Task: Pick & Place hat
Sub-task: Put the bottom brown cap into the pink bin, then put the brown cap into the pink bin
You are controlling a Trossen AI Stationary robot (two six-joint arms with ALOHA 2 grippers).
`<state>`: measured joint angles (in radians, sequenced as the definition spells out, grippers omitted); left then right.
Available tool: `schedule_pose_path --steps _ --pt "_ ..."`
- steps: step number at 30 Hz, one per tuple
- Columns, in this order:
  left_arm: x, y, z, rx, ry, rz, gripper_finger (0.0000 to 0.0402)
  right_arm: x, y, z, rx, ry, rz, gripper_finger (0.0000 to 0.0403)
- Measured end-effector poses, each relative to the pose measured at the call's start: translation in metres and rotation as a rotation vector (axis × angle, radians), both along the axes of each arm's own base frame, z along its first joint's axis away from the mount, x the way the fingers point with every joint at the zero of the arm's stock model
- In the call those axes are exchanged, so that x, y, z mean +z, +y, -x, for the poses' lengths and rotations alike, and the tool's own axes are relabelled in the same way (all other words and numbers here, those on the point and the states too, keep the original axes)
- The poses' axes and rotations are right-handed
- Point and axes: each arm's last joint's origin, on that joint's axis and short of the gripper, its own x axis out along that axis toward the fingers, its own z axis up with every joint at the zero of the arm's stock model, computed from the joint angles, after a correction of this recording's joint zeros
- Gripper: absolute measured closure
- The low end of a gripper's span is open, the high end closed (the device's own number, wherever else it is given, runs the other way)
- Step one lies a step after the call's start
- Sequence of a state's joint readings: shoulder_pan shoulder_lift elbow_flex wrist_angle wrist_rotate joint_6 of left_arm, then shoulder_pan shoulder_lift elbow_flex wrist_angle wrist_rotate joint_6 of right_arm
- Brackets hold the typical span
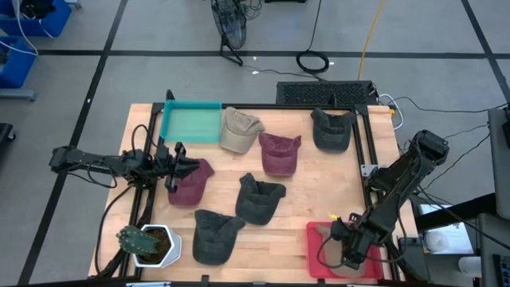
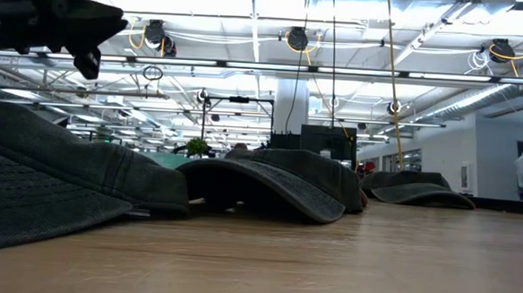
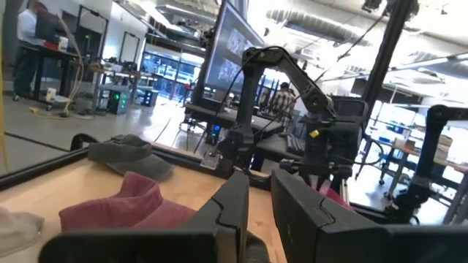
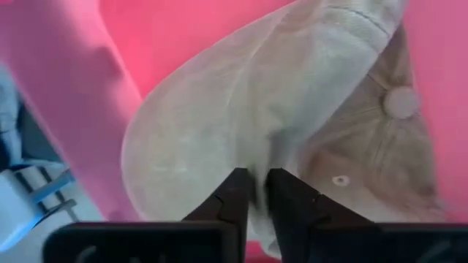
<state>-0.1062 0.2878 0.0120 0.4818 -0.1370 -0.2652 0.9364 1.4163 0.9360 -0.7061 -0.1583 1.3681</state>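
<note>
One beige hat (image 4: 292,117) lies in red bin (image 1: 317,239).

The counter (image 1: 319,191) is pale wood with a black frame. On it lie caps in three colours: a beige cap (image 1: 239,130), two maroon caps (image 1: 279,151) (image 1: 190,182), and three dark grey caps (image 1: 332,129) (image 1: 259,198) (image 1: 215,234). A teal tray (image 1: 191,122) sits at the far left corner and a red tray (image 1: 320,239) at the near right corner; in the red tray lies another beige cap (image 4: 292,102) with a matching top button. A white pot (image 1: 163,251) holds a green plant (image 1: 131,237). Both arms and the right pincer (image 4: 259,191) are black. The floor (image 1: 143,32) is grey with dark lines, crossed by a yellow cable (image 1: 368,36); blue bins (image 1: 20,48) stand at the far left.
</note>
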Motion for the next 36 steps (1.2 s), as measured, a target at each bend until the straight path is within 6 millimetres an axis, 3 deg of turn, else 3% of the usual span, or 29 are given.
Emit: schedule_pose_path --steps 7,12,19,22,26,30,36 --pt "-0.008 -0.001 -0.004 -0.005 0.078 0.021 0.0337 0.025 -0.012 0.006 -0.028 -0.107 -0.051 0.03" --pt "-0.009 -0.001 -0.011 -0.003 0.085 0.026 0.0337 0.044 -0.025 0.008 -0.046 -0.282 -0.033 0.0284" --pt "-0.001 -0.003 -0.024 -0.018 0.057 -0.015 0.0337 0.063 -0.056 -0.008 -0.048 -0.686 0.281 0.0282" --pt "0.005 -0.005 -0.034 -0.05 0.092 -0.035 0.0337 0.067 -0.066 -0.021 -0.05 -0.801 0.446 0.0282" --pt "0.016 -0.008 -0.054 -0.077 0.179 -0.099 0.0337 0.07 -0.079 -0.048 -0.074 -0.884 0.534 0.0282" --pt "0.031 -0.01 -0.074 -0.071 0.252 -0.201 0.0337 0.068 -0.087 -0.084 -0.053 -0.961 0.492 0.0282" --pt "0.056 -0.011 -0.089 -0.058 0.222 -0.29 0.0337 0.051 -0.104 -0.127 -0.013 -0.994 0.409 0.0282"
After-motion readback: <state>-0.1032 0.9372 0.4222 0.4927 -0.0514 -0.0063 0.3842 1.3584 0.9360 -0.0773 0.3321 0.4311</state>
